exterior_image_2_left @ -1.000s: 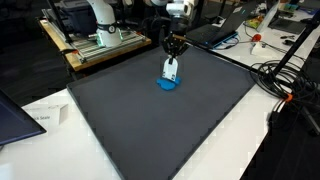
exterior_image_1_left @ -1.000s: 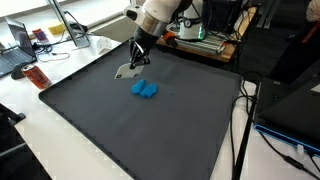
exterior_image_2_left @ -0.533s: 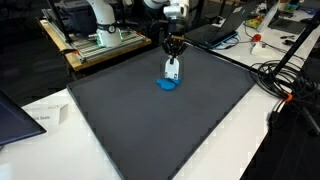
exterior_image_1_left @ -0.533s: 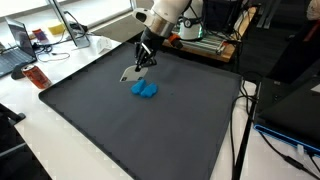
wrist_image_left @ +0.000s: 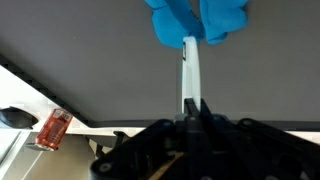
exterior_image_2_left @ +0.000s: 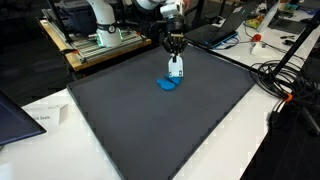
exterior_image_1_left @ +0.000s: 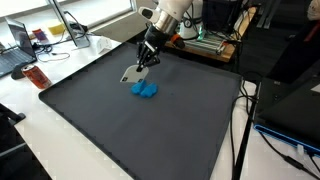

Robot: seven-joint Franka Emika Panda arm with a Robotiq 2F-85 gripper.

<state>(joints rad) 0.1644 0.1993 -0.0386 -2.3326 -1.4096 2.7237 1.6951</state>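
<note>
Gripper (exterior_image_1_left: pixel 147 57) is clamped on white tool (exterior_image_1_left: pixel 132 72), held near blue lump (exterior_image_1_left: pixel 146 90) on mat (exterior_image_1_left: pixel 160 130). Step appears to be carrying; further motion requires firm grip.

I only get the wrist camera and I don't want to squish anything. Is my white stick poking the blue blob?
Observer: It looks like it. In an exterior view the white stick, clamped in the shut gripper, ends at the blue blob with no visible gap.
Operator: What's out past the red thing at the edge?
Observer: An open laptop, farther out on that side.
Operator: And on the other side of the mat?
Observer: Black cables lie coiled on the white tabletop there.
</note>
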